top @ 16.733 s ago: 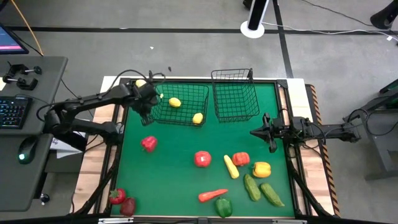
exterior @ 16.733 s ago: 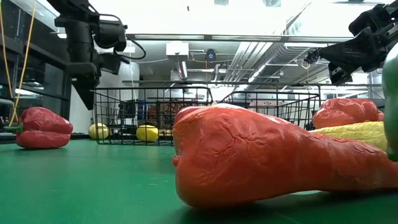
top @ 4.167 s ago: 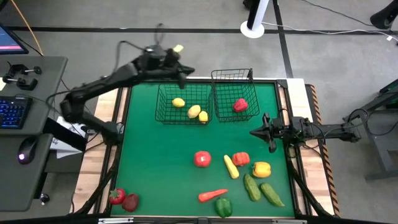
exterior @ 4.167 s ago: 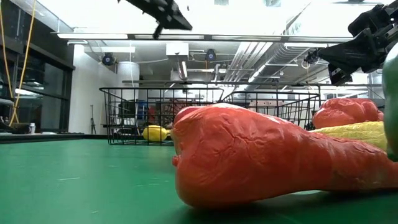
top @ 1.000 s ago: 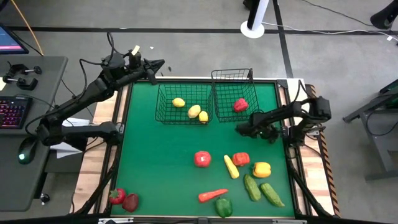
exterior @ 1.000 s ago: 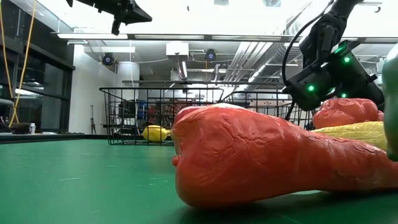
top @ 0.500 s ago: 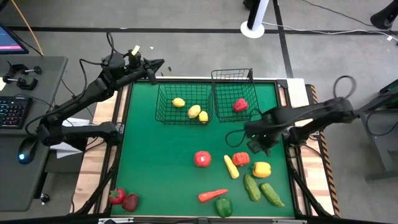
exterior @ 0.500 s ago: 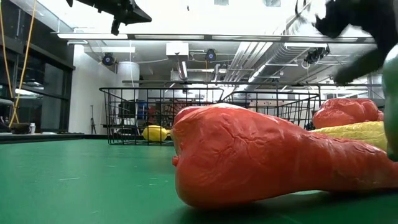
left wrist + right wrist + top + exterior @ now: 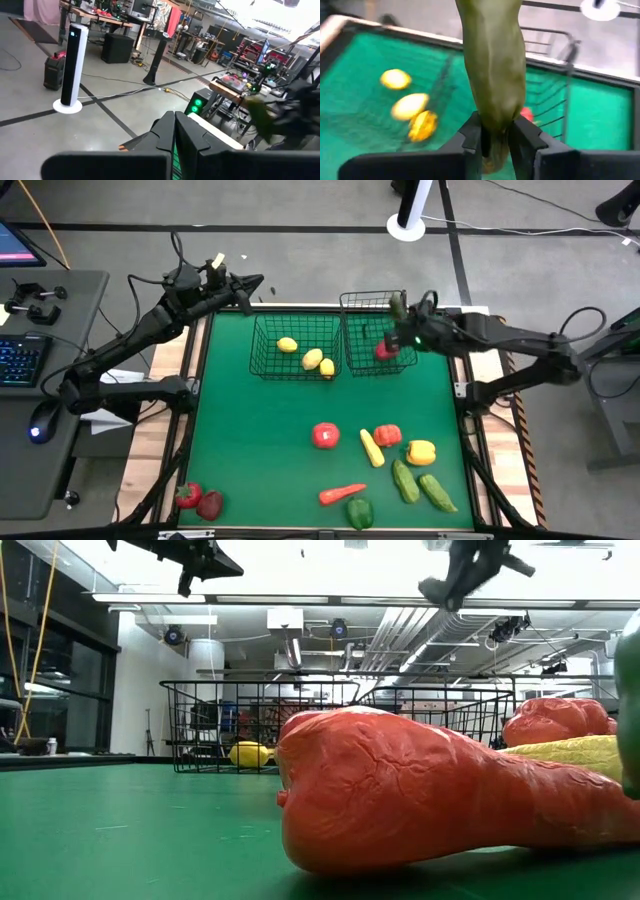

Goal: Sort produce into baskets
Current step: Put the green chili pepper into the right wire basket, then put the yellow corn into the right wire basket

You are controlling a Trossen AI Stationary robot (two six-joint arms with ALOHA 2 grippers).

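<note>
1. Hauling a green cucumber-like piece [image 9: 495,60], the R gripper [image 9: 495,137] is now above the R basket [image 9: 352,330]. Fingers are clamped on the piece's lower end and it stands up between them.
2. Change: 4.2 s ago the R arm was parked at the table's right edge. 0.5 s ago it was down by the produce cluster. Now it is up at the back, over the basket.
3. Meaning (judgement): pick done, transport approx. done, release pending. A drop from here should land inside the R basket.
4. Note: mat count reads the same as 0.5 s ago, so the source of the held piece can't be told.
5. L gripper [image 9: 250,283] waits off the table's back-left corner, unchanged over the last sec. Fingers are together with nothing between them.
6. Count, L basket [image 9: 262,345]: 3 lemons [image 9: 312,359].
7. Count, R basket: 1 red piece [image 9: 382,351], part-hidden by the R gripper.
8. Count, mat [image 9: 260,440]: 10 pcs.
   - 2 cucumbers [image 9: 405,480]
   - 1 green pepper [image 9: 359,513]
   - 1 carrot [image 9: 342,494]
   - 1 yellow pepper [image 9: 421,451]
   - 1 long yellow piece [image 9: 371,448]
   - 2 red pcs mid-mat [image 9: 325,436]
   - 2 red pcs at the front-left corner [image 9: 187,496]
9. Remaining (judgement): 10 pcs plus the held one, so the task is under half done.
</note>
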